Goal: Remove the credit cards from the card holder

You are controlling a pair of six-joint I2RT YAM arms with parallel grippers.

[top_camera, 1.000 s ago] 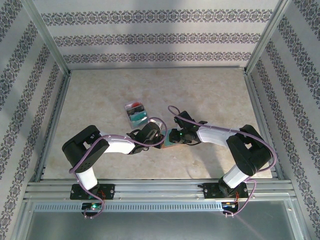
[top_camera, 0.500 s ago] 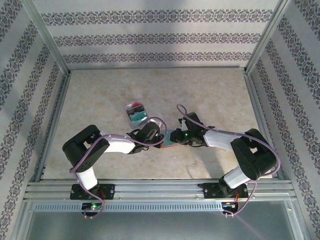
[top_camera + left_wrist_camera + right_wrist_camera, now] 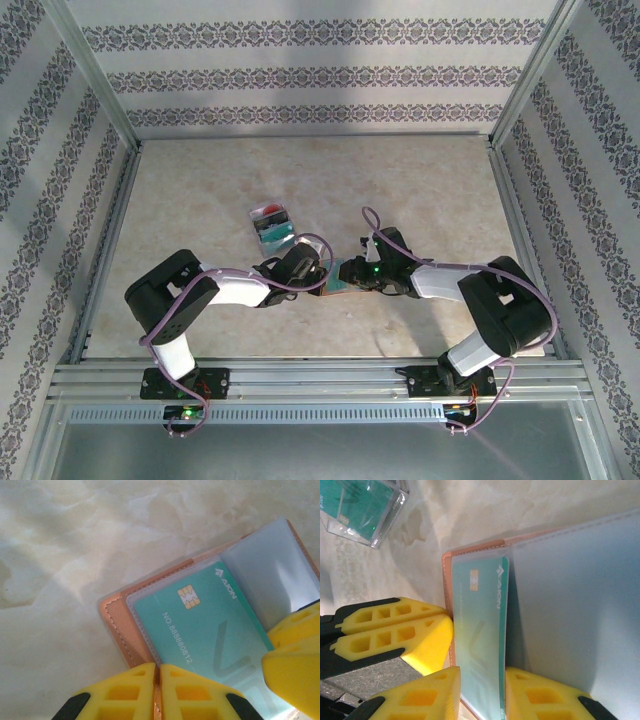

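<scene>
The left gripper [image 3: 158, 672] pinches the edge of the open card holder [image 3: 116, 625], likely to hold it down on the table [image 3: 60, 555], while its green card [image 3: 205, 630] sits between the jaws of the right gripper [image 3: 482, 695], ready to pull out, though I cannot tell if they squeeze it.

Top external: high, behind the arm bases, covering the whole table [image 3: 200, 180]. Wrist cameras: close, angled down, sharing the open card holder [image 3: 114, 625].

Robot test cell, looking like a lab rig

Aluminium rails [image 3: 320, 380] are framing the bench, patterned wallpaper panels [image 3: 320, 75] (flat boards set into that frame) are closing it in, and the left arm [image 3: 235, 290] and right arm [image 3: 450, 275] are sitting bolted beside a marble-look tabletop [image 3: 420, 180].
</scene>
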